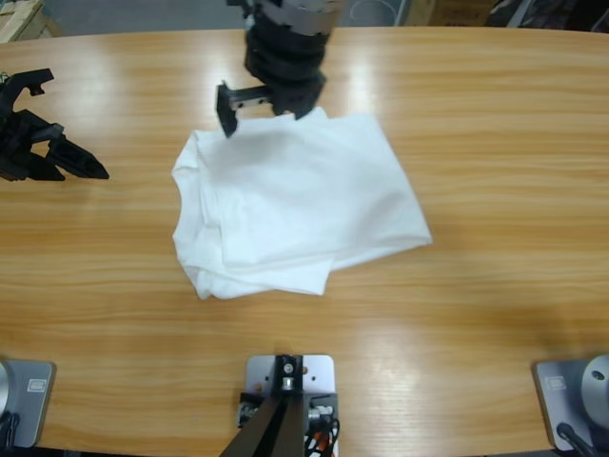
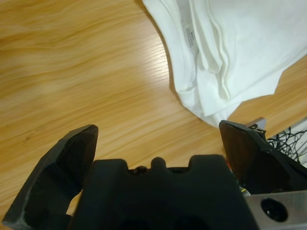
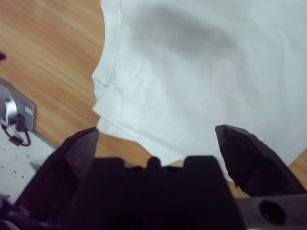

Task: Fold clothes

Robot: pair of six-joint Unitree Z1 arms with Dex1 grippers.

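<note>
1 white T-shirt (image 1: 300, 205) lies folded on the counter (image 1: 495, 314). The right gripper (image 1: 249, 103) hovers over its far edge, the left gripper (image 1: 68, 157) hangs beside it; both jaws apart, empty.

Long wooden table (image 1: 495, 314) with light glare patches, grey floor and crates beyond its far edge
</note>
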